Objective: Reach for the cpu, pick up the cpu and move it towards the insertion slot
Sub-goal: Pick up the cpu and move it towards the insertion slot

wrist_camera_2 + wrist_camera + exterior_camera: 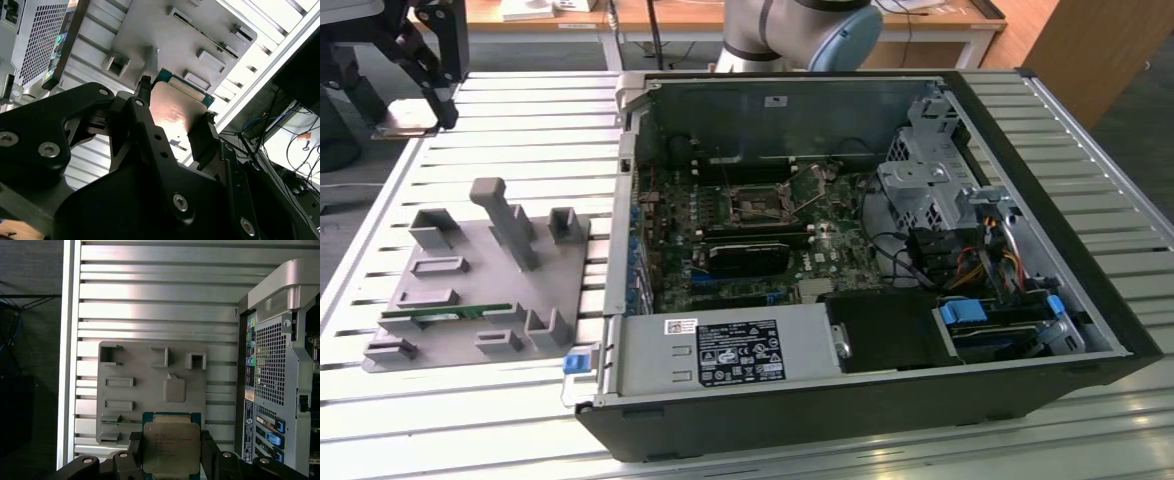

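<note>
claw (171, 441) gripping the cpu (171, 450) off to the side of the open computer case (854, 400)

in both wrist views the claw's two black fingers (135, 442) press on opposite edges of the cpu, silver top showing, held above the slatted tabletop (520, 130). the insertion slot (754, 203) sits inside the case, on the board, dark centre bare. the grey holder tray (480, 290) lies just beside the case on the exterior view's left, a green memory stick (447, 313) in one of its holders. the cpu hangs beyond that tray, well apart from the case.

Shiny metal cpu (171, 442), matt black tool (171, 455), grey plastic tray (145, 400)
</note>
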Robot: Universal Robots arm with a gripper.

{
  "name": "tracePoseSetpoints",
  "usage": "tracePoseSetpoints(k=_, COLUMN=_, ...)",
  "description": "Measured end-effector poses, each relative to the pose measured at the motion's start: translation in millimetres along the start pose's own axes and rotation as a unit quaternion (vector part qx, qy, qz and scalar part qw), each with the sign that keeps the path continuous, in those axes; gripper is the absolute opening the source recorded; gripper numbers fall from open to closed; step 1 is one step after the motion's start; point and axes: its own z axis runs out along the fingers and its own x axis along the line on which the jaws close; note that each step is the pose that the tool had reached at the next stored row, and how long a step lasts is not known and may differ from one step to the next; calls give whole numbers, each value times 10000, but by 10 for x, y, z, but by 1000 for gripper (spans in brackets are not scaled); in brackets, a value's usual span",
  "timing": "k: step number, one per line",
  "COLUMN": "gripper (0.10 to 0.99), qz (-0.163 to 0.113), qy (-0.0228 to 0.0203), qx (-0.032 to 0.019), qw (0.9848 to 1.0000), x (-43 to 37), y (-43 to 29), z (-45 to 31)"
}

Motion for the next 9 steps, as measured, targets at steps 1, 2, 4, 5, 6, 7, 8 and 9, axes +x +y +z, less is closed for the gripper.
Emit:
tracePoseSetpoints(k=1, gripper=545, qz=0, qy=0, qx=0, qw=10000, x=-9, y=0, z=0)
tracePoseSetpoints(k=2, gripper=545, qz=0, qy=0, qx=0, qw=10000, x=-18, y=0, z=-1)
tracePoseSetpoints(k=4, gripper=545, qz=0, qy=0, qx=0, qw=10000, x=-38, y=-1, z=-1)
tracePoseSetpoints(k=5, gripper=545, qz=0, qy=0, qx=0, qw=10000, x=-48, y=-1, z=-2)
tracePoseSetpoints(k=6, gripper=545, qz=0, qy=0, qx=0, qw=10000, x=-59, y=-1, z=-2)
tracePoseSetpoints(k=7, gripper=545, qz=0, qy=0, qx=0, qw=10000, x=-68, y=-1, z=-2)
tracePoseSetpoints(k=8, gripper=545, qz=0, qy=0, qx=0, qw=10000, x=-77, y=-1, z=-2)
tracePoseSetpoints(k=9, gripper=545, qz=0, qy=0, qx=0, qw=10000, x=-89, y=-1, z=-2)
